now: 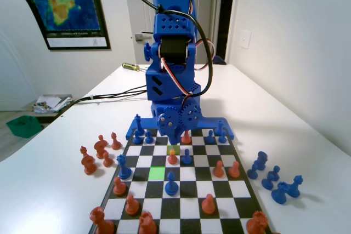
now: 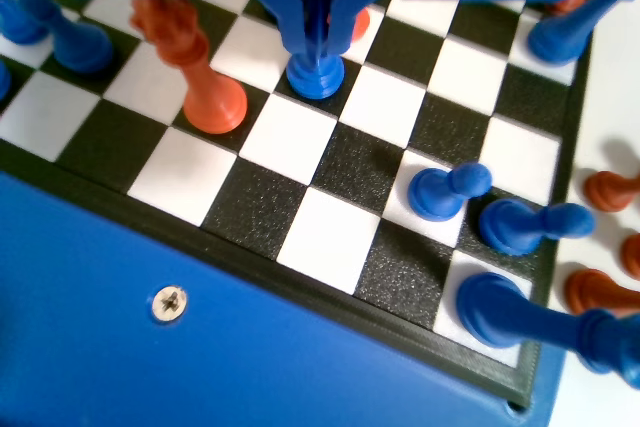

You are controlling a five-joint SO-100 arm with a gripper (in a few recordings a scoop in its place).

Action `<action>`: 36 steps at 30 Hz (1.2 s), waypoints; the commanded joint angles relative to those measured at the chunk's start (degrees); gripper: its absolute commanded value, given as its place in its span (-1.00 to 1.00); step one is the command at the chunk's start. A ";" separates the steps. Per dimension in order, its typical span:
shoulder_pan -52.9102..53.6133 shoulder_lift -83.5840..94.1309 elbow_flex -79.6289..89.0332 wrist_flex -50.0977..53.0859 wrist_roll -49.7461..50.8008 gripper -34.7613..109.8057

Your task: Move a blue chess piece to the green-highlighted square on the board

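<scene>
In the wrist view my gripper (image 2: 318, 42) hangs low over the board (image 2: 330, 237), its two jaws closed around a blue chess piece (image 2: 315, 77), a small pawn. The pawn's flared base rests on a black square and its head is hidden between the jaws. In the fixed view the gripper (image 1: 173, 135) is down at the far rows of the board (image 1: 189, 190). The green-highlighted square (image 1: 157, 173) lies bare about two rows nearer the camera and slightly left. A duller olive square (image 1: 173, 149) sits just in front of the gripper.
A tall orange piece (image 2: 205, 77) stands one square diagonally to the lower left of the held pawn. Blue pawns (image 2: 445, 192) stand to the lower right. An orange pawn (image 1: 172, 158) and blue pawns (image 1: 171, 183) stand near the green square. Captured pieces lie off both sides of the board.
</scene>
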 commanded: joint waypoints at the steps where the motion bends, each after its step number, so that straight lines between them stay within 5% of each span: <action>1: 0.53 1.41 0.00 -0.26 -1.76 -0.51; 9: 0.70 1.85 -0.18 0.18 -2.11 -0.51; 36: 4.92 4.04 -21.62 27.60 -2.11 -0.51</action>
